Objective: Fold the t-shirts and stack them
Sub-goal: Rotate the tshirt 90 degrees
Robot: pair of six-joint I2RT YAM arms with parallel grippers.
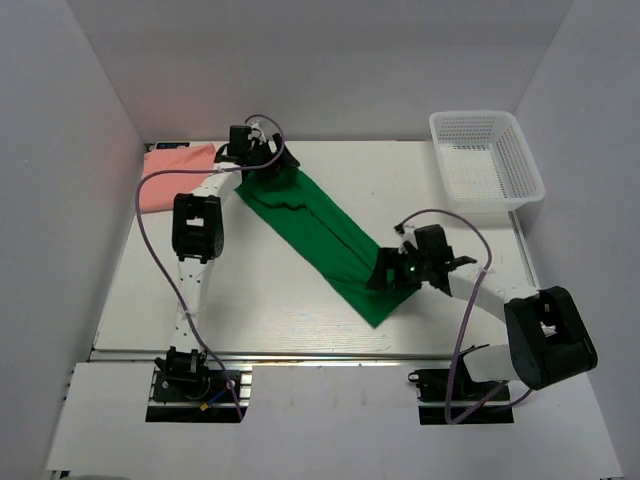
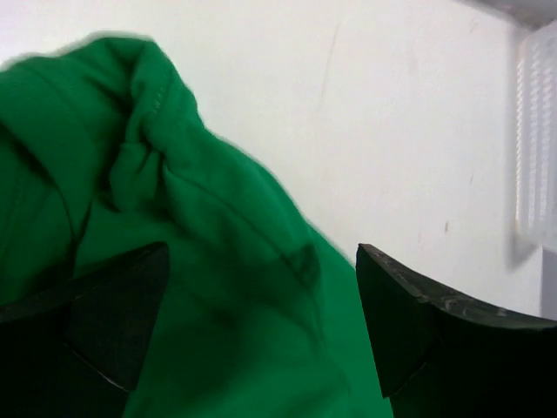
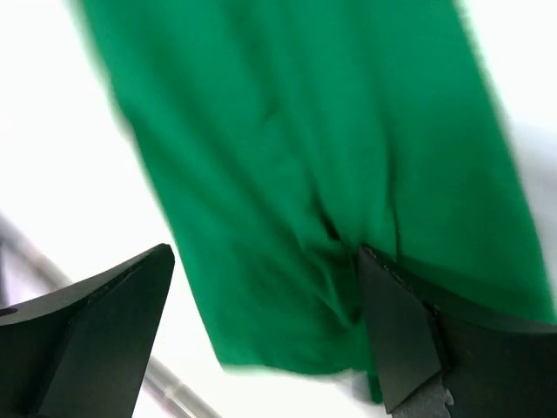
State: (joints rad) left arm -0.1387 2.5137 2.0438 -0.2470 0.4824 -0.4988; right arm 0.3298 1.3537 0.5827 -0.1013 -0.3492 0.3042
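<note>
Green t-shirt point(image 1: 320, 232) lay as a long diagonal band on the table point(image 1: 250, 295)
Its soft cloth was bunched under the left gripper point(image 1: 262, 165) and smoother under the right gripper point(image 1: 387, 276); both stood wide apart, clasping nothing; the salmon t-shirt point(image 1: 175, 180) sat at the far-left corner

The green t-shirt point(image 1: 320, 235) is soft, matt, faintly creased cloth with stitched seams, the salmon t-shirt point(image 1: 175, 182) at its far-left end is matt cloth too, the table point(image 1: 260, 290) beneath it looks smooth and matt white, and the basket point(image 1: 487, 165) to its right is white plastic mesh.
</note>
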